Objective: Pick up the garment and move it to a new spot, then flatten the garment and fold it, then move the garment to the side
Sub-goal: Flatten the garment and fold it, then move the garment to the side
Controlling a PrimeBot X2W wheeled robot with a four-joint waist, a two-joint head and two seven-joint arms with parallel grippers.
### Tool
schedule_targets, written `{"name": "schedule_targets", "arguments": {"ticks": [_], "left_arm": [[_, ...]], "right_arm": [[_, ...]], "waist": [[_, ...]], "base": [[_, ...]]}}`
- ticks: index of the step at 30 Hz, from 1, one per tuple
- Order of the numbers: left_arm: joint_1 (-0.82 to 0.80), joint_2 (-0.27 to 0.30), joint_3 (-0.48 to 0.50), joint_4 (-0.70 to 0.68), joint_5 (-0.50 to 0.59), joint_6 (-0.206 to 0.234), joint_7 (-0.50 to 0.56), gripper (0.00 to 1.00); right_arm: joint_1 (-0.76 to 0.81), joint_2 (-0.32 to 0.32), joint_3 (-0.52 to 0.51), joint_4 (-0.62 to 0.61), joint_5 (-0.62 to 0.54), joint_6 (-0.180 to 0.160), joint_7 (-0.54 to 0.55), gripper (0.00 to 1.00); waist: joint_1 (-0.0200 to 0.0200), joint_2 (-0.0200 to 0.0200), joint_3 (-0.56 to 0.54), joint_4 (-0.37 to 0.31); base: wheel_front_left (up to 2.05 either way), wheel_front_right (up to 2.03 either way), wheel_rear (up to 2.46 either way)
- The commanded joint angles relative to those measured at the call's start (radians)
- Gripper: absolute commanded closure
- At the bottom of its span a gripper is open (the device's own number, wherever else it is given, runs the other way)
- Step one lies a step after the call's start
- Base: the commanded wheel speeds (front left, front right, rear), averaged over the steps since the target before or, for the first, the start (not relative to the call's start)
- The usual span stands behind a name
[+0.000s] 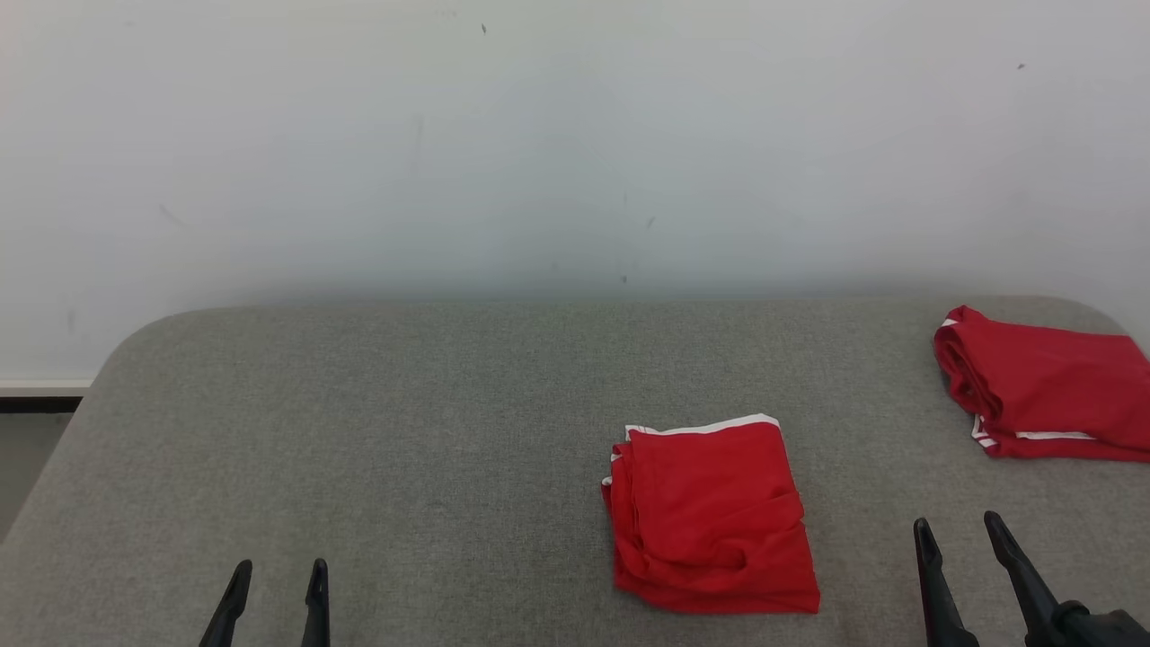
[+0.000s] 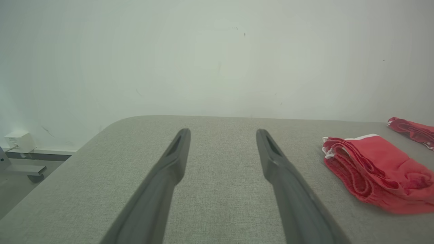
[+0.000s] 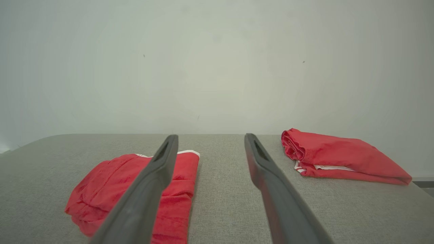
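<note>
Garment (image 1: 710, 517), red and folded, lies on the grey desk (image 1: 404, 431) between my claws, nearer the right one; my left claw (image 1: 280, 568) and right claw (image 1: 957, 525) both stand released, gripping nothing.

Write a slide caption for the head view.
Folded red garment centre, second garment far right on grey table; left gripper and right gripper open.

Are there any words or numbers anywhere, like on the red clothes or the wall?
None can be read.
The near red garment and the far red garment show white trim, no print.
The wall has dark specks, not letters.
The small white box is too small to tell.
</note>
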Motion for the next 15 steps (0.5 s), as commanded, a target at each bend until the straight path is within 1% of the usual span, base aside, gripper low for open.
{"name": "schedule_targets", "arguments": {"ticks": [1, 15], "left_arm": [[0.008, 0.008, -0.001, -0.006, 0.004, 0.002, 0.007, 0.0], [0.017, 0.016, -0.013, -0.017, -0.006, 0.013, 0.016, 0.0]], "right_arm": [[0.009, 0.004, -0.001, -0.004, -0.009, -0.002, 0.0, 0.0], [0.016, 0.001, 0.008, 0.001, -0.021, -0.002, 0.004, 0.0]], "waist": [[0.0001, 0.0, 0.0, 0.002], [0.0001, 0.0, 0.001, 0.002]], "base": [[0.0, 0.0, 0.0], [0.0, 0.0, 0.0]]}}
